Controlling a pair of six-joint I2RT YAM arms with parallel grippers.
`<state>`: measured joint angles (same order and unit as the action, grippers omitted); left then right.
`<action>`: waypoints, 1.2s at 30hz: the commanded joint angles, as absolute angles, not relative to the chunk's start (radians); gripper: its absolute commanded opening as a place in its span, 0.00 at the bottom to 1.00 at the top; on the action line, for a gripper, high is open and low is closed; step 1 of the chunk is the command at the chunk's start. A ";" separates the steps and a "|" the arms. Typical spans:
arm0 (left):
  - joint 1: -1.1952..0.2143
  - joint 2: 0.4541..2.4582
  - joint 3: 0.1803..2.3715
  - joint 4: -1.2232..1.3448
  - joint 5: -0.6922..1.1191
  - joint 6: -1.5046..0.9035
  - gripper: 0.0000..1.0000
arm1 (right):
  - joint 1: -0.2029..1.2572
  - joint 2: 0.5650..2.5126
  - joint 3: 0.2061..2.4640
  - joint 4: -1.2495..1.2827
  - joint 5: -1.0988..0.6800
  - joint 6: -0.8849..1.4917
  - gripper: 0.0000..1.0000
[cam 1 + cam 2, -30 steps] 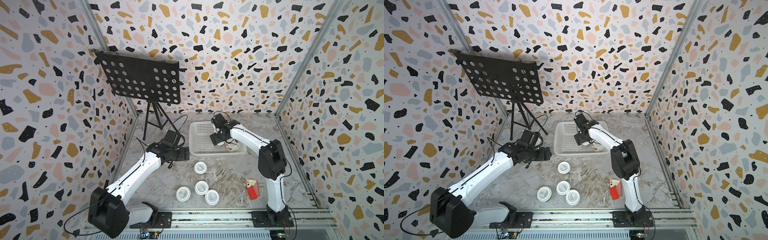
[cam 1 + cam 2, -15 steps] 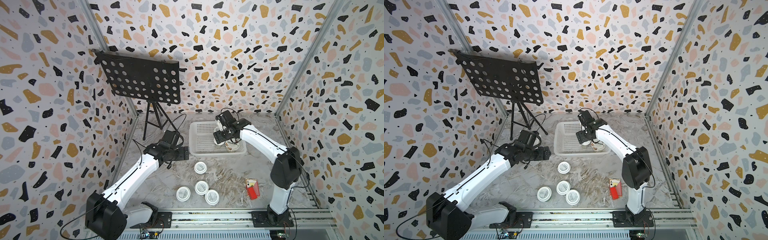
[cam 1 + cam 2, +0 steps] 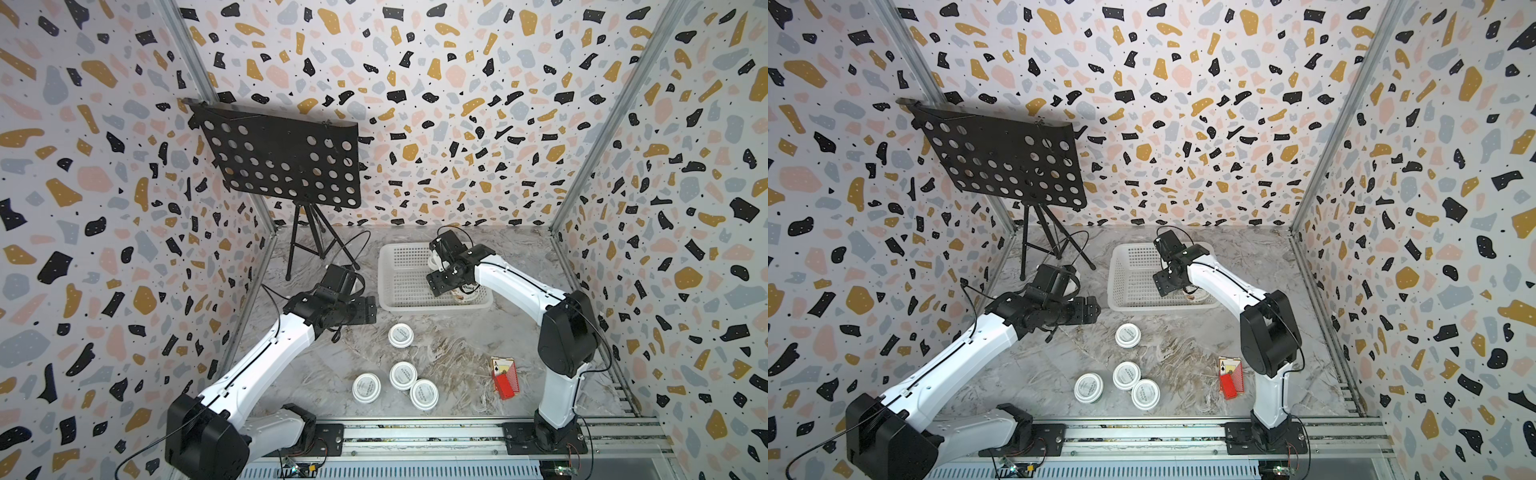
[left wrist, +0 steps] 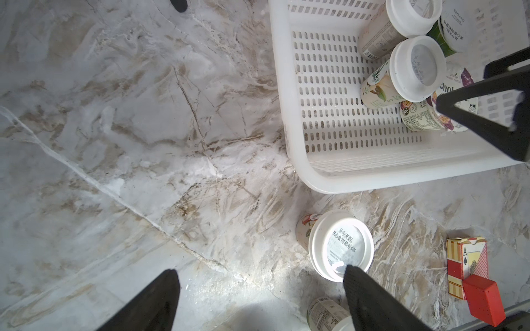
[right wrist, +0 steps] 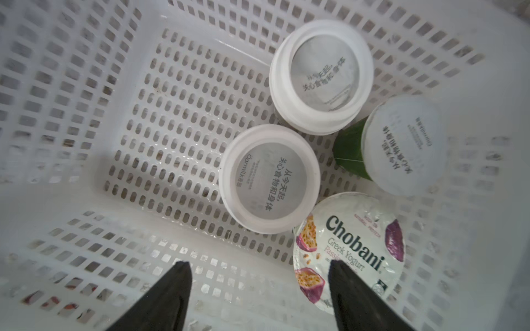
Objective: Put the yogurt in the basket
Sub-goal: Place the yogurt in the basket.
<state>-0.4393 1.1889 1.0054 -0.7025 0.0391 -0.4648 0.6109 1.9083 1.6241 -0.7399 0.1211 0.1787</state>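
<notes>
Near the front three white yogurt cups (image 3: 403,375) are sitting clustered, a fourth cup (image 3: 400,336) just before the basket (image 3: 415,307). The left gripper (image 4: 259,270) is hovering spread, empty. In the basket's right half four more cups (image 5: 269,179) are standing, the right gripper (image 5: 258,266) hanging spread above them, empty.

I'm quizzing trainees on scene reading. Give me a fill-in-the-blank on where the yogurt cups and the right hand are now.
The basket holds ____ yogurt cups.
Outside it, ____ white-lidded cups stand on the table.
The right hand hangs over the basket, jaws ____ and empty.
The wider cup's foil lid reads ____.
Missing: four; four; open; Chobani.
</notes>
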 commanded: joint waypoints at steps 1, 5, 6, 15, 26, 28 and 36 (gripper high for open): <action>-0.434 1.172 0.999 -0.689 0.022 -0.457 0.93 | 0.615 1.893 1.638 -0.739 0.143 0.169 0.87; -0.434 1.176 1.001 -0.688 0.021 -0.456 0.93 | 0.614 1.914 1.640 -0.739 0.169 0.159 0.87; -0.435 1.175 1.001 -0.688 0.022 -0.457 0.93 | 0.614 1.920 1.644 -0.739 0.177 0.156 0.87; -0.435 1.166 0.995 -0.691 0.017 -0.456 0.93 | 0.609 1.953 1.668 -0.739 0.211 0.144 0.86; -0.436 1.160 0.989 -0.692 0.015 -0.461 0.93 | 0.598 1.978 1.688 -0.738 0.216 0.140 0.85; -0.434 1.160 0.989 -0.692 0.013 -0.462 0.94 | 0.598 1.984 1.690 -0.737 0.219 0.138 0.85; -0.434 1.152 0.979 -0.693 0.014 -0.466 0.94 | 0.590 1.993 1.698 -0.733 0.230 0.130 0.85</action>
